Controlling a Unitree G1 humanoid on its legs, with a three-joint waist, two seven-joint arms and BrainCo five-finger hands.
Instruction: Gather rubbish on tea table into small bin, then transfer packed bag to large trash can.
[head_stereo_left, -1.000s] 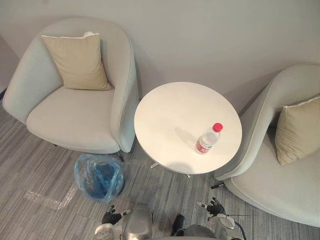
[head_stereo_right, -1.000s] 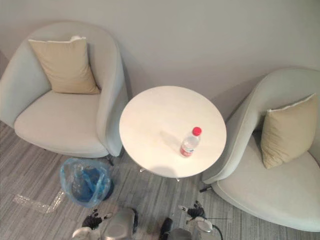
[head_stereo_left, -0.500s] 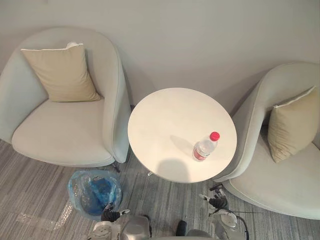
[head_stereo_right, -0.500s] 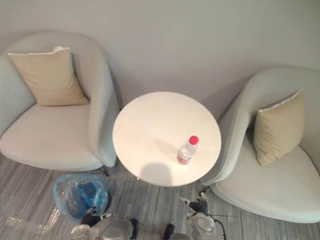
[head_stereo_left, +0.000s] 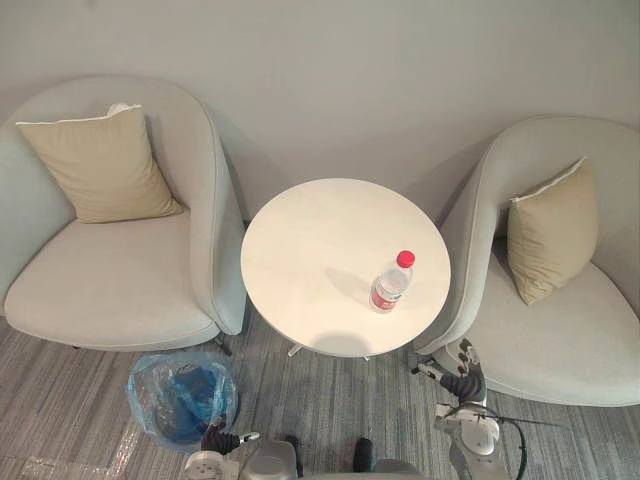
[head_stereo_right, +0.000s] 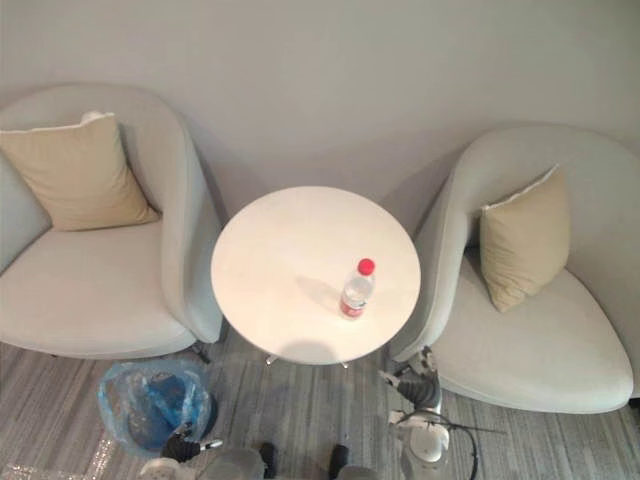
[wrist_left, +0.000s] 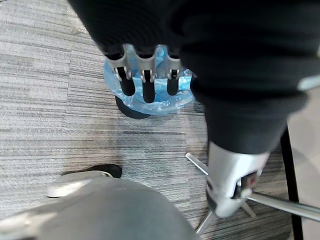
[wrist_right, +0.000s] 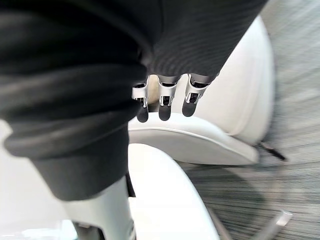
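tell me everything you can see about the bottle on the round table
The bottle is clear plastic with a red cap and a red-and-white label round its lower body. It stands upright and capped on the round white table, off centre toward the right armchair and the near edge. Only the tabletop touches it. Its contents cannot be told.

Right hand (head_stereo_right: 419, 384) is low, over the floor between the table (head_stereo_right: 280, 265) edge and the right chair (head_stereo_right: 545, 350) base. Bottle (head_stereo_right: 355, 290), red cap, stands upright on the table — ahead and left of that hand, well apart. Left hand (head_stereo_right: 183, 448) is just beside the bin (head_stereo_right: 150, 402), blue bag lining it, bin slightly ahead. Left chair (head_stereo_right: 90, 295) is farther ahead of that hand. Tan cushion (head_stereo_right: 75, 175) on it — another cushion (head_stereo_right: 520, 240) on the right chair.
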